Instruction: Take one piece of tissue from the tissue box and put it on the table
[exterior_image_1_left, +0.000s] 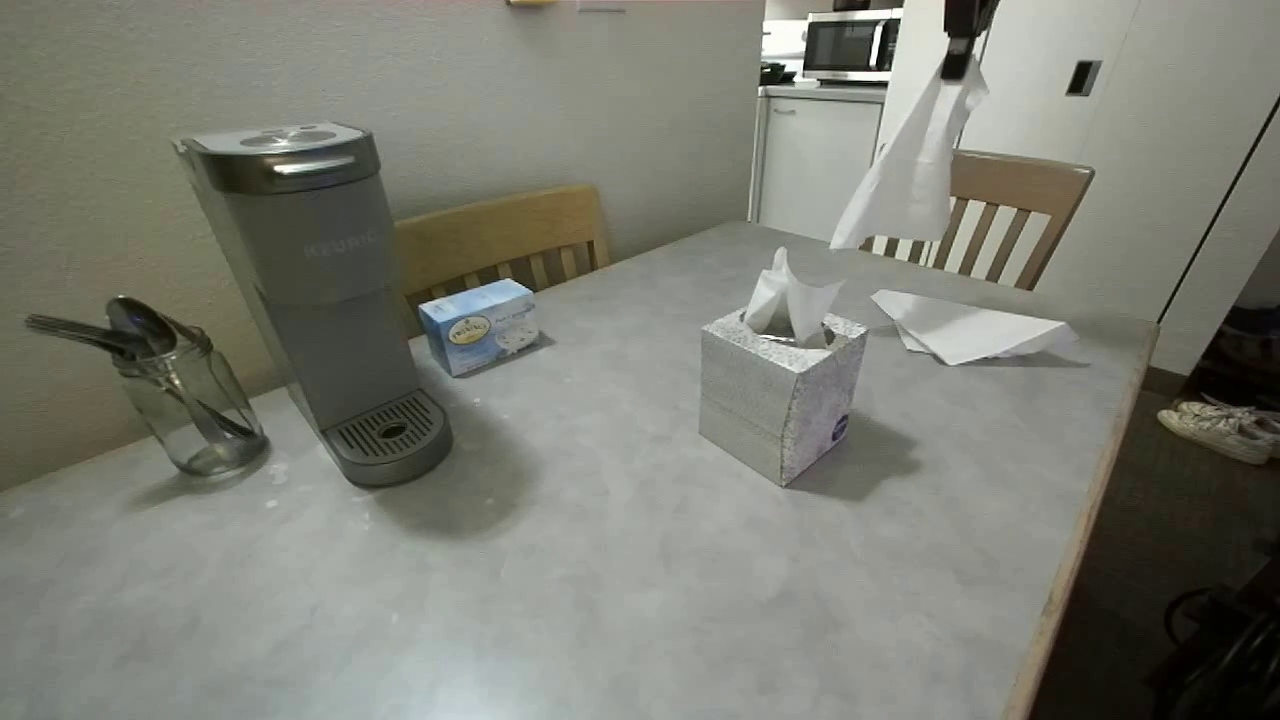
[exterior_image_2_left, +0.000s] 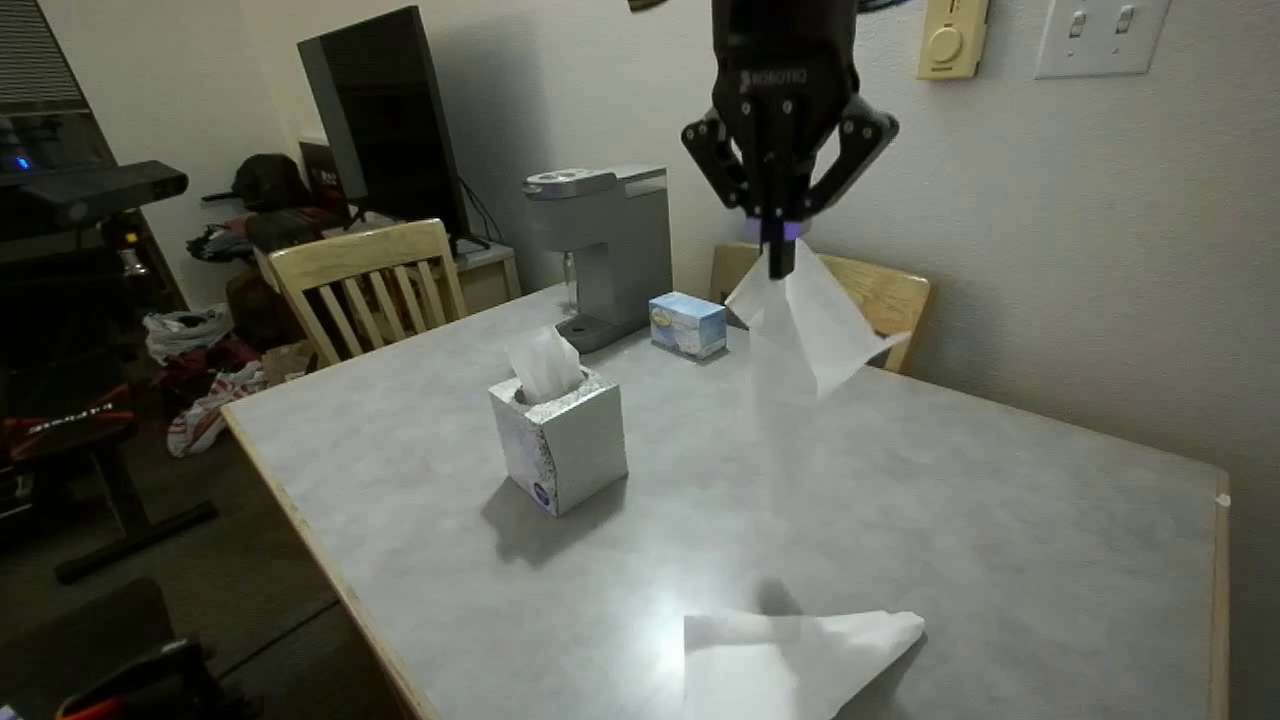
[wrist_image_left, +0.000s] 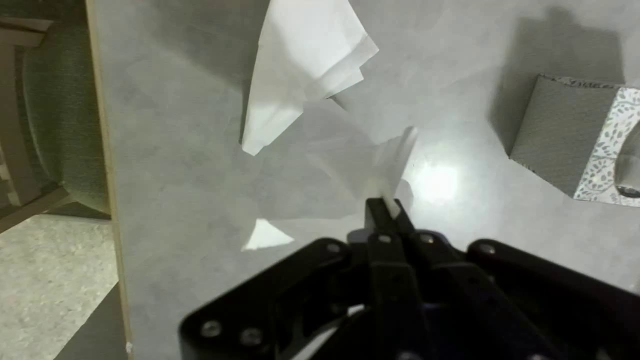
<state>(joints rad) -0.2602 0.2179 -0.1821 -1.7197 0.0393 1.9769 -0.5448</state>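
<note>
Hand is closed on hanging tissue, held aloft presumably to clear tissue box before lowering to surface

In an exterior view, see cutlery in a jar, left on the bench; then, rightward, a coffee maker, a carton with a chair behind, and the tissue box with a sheet in its top. Behind and right of the box, find a loose tissue on the bench; higher up, a hanging tissue in the gripper.
</note>
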